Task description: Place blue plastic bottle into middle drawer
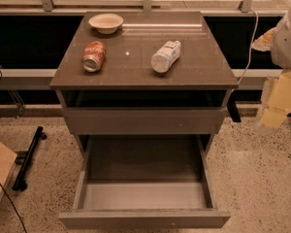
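The blue plastic bottle (166, 56) lies on its side on the right half of the dark tabletop (136, 74), white cap pointing to the back right. The middle drawer (144, 219) is pulled out wide below, and its pale grey floor is bare. My gripper (277, 103) hangs at the far right edge of the view, off the table's right side, higher than the tabletop and well apart from the bottle. It holds nothing that I can see.
A red soda can (93, 56) lies on its side on the left of the tabletop. A pale bowl (105, 23) stands at the back left. The upper drawer (143, 120) is pulled out a little. A black bar (29, 157) lies on the floor at left.
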Action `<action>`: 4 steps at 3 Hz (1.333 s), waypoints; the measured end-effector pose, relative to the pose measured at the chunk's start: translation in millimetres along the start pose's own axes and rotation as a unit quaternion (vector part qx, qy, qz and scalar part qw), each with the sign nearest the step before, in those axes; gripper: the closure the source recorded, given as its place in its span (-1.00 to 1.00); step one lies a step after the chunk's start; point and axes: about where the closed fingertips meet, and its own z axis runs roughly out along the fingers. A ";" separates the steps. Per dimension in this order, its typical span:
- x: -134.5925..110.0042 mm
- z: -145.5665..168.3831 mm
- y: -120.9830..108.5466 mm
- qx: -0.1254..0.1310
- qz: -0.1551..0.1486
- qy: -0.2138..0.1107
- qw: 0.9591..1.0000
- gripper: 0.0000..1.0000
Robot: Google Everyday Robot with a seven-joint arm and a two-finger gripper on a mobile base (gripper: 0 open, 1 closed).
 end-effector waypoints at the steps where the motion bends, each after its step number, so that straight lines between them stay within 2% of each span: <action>1: -0.1 0.0 -0.1 0.000 0.000 0.000 1.000 -1.00; 2: -9.5 2.0 -4.7 0.007 0.009 -0.023 1.000 -1.00; 3: -20.3 9.4 -16.7 0.009 0.030 -0.067 0.997 -1.00; 4: -37.1 26.3 -27.4 -0.002 0.055 -0.115 0.992 -1.00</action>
